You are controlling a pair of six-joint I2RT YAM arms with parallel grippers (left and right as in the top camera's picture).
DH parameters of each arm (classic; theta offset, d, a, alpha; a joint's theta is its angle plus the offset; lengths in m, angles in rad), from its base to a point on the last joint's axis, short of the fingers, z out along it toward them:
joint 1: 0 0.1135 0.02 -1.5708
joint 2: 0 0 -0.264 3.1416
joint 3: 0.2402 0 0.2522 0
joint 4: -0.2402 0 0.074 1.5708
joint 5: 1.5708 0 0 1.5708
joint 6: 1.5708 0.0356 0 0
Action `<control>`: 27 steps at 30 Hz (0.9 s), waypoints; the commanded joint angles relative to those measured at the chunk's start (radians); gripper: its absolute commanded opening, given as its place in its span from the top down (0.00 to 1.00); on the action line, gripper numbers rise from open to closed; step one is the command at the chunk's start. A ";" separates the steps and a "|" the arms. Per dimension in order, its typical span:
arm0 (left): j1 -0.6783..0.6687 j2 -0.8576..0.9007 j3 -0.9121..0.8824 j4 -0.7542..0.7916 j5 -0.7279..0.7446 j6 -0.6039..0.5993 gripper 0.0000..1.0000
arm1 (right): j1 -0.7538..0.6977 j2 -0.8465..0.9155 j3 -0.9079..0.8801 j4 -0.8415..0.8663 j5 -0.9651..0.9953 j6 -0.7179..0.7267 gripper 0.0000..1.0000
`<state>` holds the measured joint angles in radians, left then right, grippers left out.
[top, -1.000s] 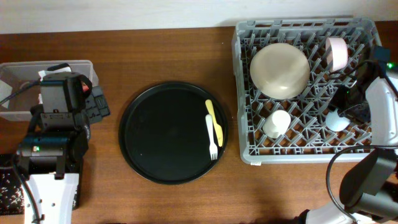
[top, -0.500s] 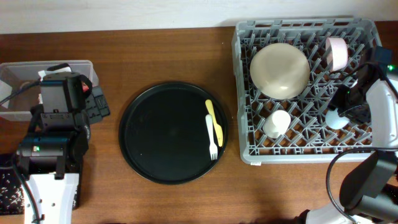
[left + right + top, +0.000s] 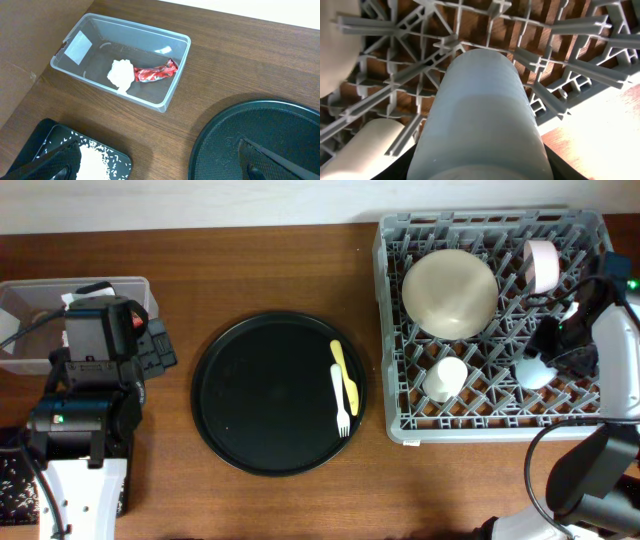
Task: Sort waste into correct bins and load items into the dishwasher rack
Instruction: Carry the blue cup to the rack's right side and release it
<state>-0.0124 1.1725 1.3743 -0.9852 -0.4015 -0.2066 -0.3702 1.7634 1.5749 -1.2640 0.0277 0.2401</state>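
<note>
The light blue cup (image 3: 480,100) is being held in the right gripper (image 3: 546,357), with a dark finger (image 3: 395,170) pressing in on each side of its body and the jaws set only as wide as the cup. It is being held over the grid of the dishwasher rack (image 3: 390,330), near the right edge; whether it is being rested on the pegs or kept just clear cannot be told from here. The cream plate (image 3: 450,292), pink bowl (image 3: 543,265) and white cup (image 3: 445,378) are being carried in the same rack. The left gripper (image 3: 159,150) is being kept wide open and empty beside the clear tub (image 3: 172,75), in which the tissue (image 3: 121,74) and red wrapper (image 3: 155,73) are lying. The fork (image 3: 342,395) is being left on the round black tray (image 3: 250,395).
</note>
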 commanded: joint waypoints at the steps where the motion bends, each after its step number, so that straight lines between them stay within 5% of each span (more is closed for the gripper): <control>1: 0.004 -0.007 0.003 -0.001 -0.014 -0.010 0.01 | 0.003 0.003 0.029 -0.008 -0.016 -0.009 0.48; 17: 0.004 -0.007 0.003 -0.001 -0.014 -0.010 0.01 | 0.003 0.008 -0.126 0.132 -0.016 -0.008 0.47; 18: 0.004 -0.007 0.003 -0.001 -0.014 -0.010 0.01 | 0.003 0.008 -0.125 0.132 -0.016 -0.008 0.43; 19: 0.004 -0.007 0.003 -0.001 -0.014 -0.010 0.01 | 0.002 0.008 -0.125 0.133 -0.015 -0.009 0.33; 20: 0.004 -0.007 0.003 -0.001 -0.014 -0.010 0.01 | 0.002 0.008 -0.124 0.130 -0.016 -0.040 0.12; 21: 0.004 -0.007 0.003 -0.001 -0.014 -0.010 0.01 | 0.002 0.008 -0.122 0.127 -0.016 -0.050 0.06; 27: 0.004 -0.007 0.003 -0.001 -0.014 -0.010 0.01 | 0.003 0.005 0.081 -0.046 -0.023 -0.072 0.02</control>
<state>-0.0124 1.1725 1.3743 -0.9859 -0.4015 -0.2066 -0.3706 1.7771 1.5246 -1.2423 0.0132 0.1864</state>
